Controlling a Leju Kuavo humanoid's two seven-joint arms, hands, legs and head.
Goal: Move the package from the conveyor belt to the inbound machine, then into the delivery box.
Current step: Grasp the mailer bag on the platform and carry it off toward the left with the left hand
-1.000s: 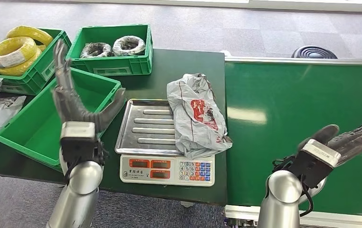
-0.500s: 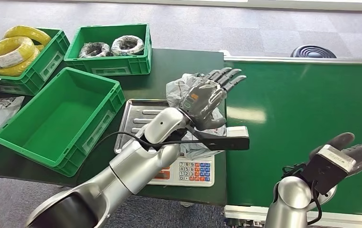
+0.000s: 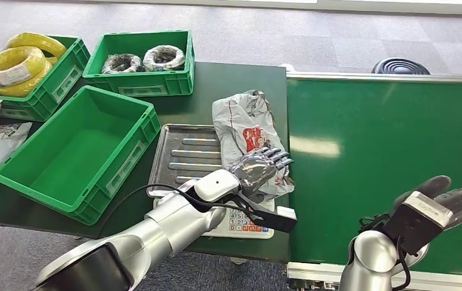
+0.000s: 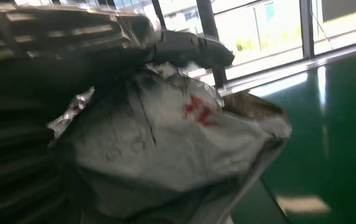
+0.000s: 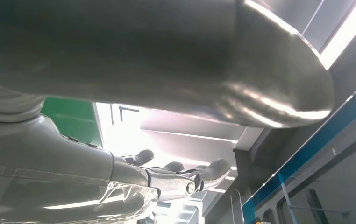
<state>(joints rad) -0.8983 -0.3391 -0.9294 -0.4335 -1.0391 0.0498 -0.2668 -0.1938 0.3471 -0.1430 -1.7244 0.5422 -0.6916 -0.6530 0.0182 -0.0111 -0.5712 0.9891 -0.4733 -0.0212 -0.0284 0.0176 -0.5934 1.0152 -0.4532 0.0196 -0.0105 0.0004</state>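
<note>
The left hand (image 3: 259, 167) has swung across from above the empty green crate (image 3: 53, 159) and dropped onto the near end of the grey plastic mail package (image 3: 250, 136), where half a second ago it hovered higher, over the bag's far end. Its fingers now lie spread over the crumpled film; the left wrist view shows the package (image 4: 176, 140) close against the palm with the thumb arched above it, but whether the fingers have closed into a real grip I cannot tell. The package lies where it did, half on the steel tray of the weighing scale (image 3: 186, 159) and half overhanging toward the green conveyor belt (image 3: 386, 151). The right hand (image 3: 447, 197) has hardly shifted, hanging over the belt's near edge with fingers extended and holding nothing. By this reading the weighing stage is done and the left hand is starting the pickup for the transfer into the crate, the likely delivery box.
</note>
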